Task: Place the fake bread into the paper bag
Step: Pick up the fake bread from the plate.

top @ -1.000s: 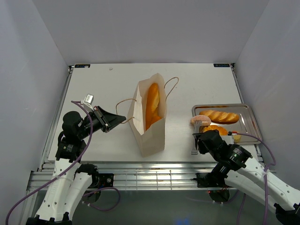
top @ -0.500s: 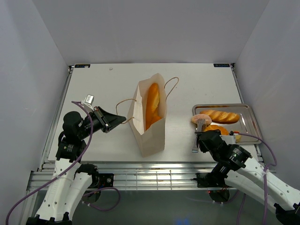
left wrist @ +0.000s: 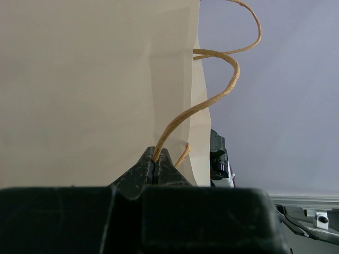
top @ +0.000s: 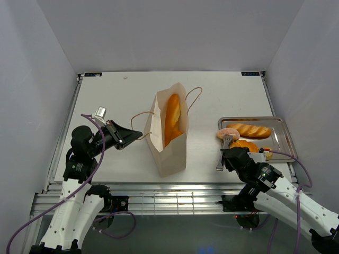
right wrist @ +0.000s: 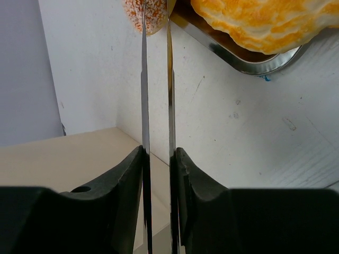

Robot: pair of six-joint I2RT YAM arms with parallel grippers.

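Observation:
The paper bag (top: 170,143) stands upright mid-table with a baguette (top: 171,116) inside. My left gripper (top: 139,134) is shut on its brown cord handle (left wrist: 212,98), and the bag wall (left wrist: 95,79) fills the left wrist view. My right gripper (top: 229,153) is shut on long metal tongs (right wrist: 156,79). The tong tips pinch a pinkish round bun (top: 228,133) at the tray's left edge; it shows at the top of the right wrist view (right wrist: 148,13). A ridged loaf (top: 249,129) and a croissant (top: 243,144) lie in the tray.
The shallow silver tray (top: 280,124) sits at the right of the table, and its rim (right wrist: 233,55) is close to the tong tips. White walls enclose the table on three sides.
My right gripper, with the tongs and the pinkish bun, has shifted slightly to the right. The left gripper and the bag have not moved.

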